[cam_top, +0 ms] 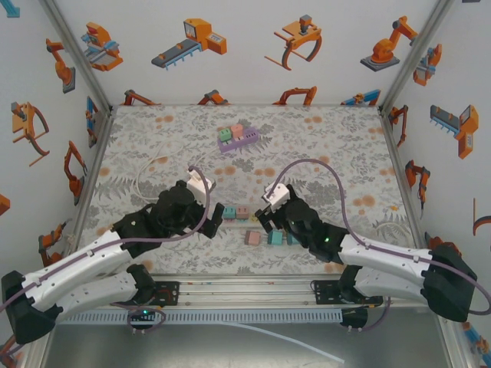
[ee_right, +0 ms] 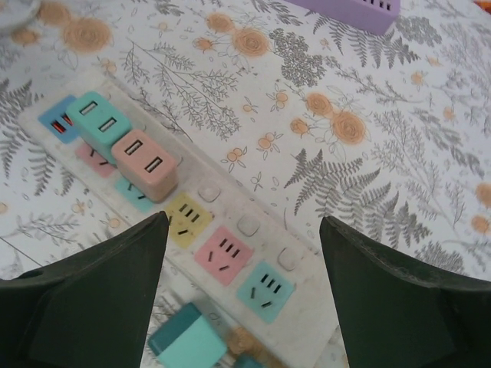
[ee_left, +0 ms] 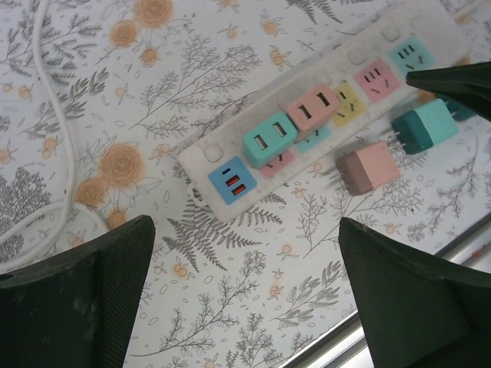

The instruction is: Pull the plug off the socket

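Floral cloth [cam_top: 322,146] covered the table, and the white power strip [ee_left: 198,157] lay at its near middle, between the arms. A teal plug [ee_left: 268,139] and a pink plug [ee_left: 312,111] sat side by side in it, with loose plugs [ee_left: 367,167] just near of it. Both seated plugs looked light, rigid and smooth, so a squeeze across opposite flat sides and a straight pull seemed best; the light strip might lift too. The left gripper [ee_left: 245,253] and the right gripper [ee_right: 244,230] stood apart, empty
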Motion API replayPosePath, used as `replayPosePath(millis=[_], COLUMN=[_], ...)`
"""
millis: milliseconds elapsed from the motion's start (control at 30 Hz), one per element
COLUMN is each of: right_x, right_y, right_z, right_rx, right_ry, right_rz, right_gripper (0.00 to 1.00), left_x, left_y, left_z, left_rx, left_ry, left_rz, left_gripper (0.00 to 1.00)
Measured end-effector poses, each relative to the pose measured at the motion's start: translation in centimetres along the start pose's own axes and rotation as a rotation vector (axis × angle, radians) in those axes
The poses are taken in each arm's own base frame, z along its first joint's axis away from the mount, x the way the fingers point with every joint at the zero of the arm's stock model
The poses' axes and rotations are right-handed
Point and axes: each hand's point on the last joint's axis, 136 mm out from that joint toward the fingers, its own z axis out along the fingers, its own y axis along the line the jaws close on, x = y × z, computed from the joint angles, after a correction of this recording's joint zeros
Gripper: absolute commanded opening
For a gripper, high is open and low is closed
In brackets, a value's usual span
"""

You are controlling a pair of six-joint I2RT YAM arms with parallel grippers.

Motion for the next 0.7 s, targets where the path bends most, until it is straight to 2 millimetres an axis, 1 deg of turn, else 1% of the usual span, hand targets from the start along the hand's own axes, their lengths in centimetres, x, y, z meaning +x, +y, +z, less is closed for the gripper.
replayPosePath(millis=[100, 267, 400, 533, 600, 700], right_x=[-0.5, -1.9, -2.4, -1.9, -1.2, -0.2], right_y=[0.3, 2.3, 4.0, 5.3, 5.9, 6.6], right_z=[0.8, 1.8, 2.8, 3.9, 4.5, 5.3], right_rx=[-0.092, -0.274, -0.409, -0.509, -0.550, -0.602], right_ry=[-0.002, -0.013, 0.006, 0.045, 0.072, 0.110], right_rz=[-0.083, -0.218, -0.309, -0.370, -0.391, -0.409], right_gripper=[0.75, 0.74, 0.73, 0.70, 0.68, 0.65], left_x=[0.4, 1.4, 2.7, 4.2, 4.7, 5.3], left_y=[1.5, 4.7, 6.3, 7.8, 8.3, 8.6], left_z=[0.6, 1.4, 2.2, 3.1, 3.6, 4.2], left_rx=[-0.050, -0.138, -0.165, -0.187, -0.192, -0.184], left_ry=[0.025, 0.068, 0.111, 0.166, 0.186, 0.208], left_rz=[-0.054, -0.165, -0.248, -0.334, -0.370, -0.403], left_gripper=[0.97, 0.97, 0.97, 0.97, 0.97, 1.00])
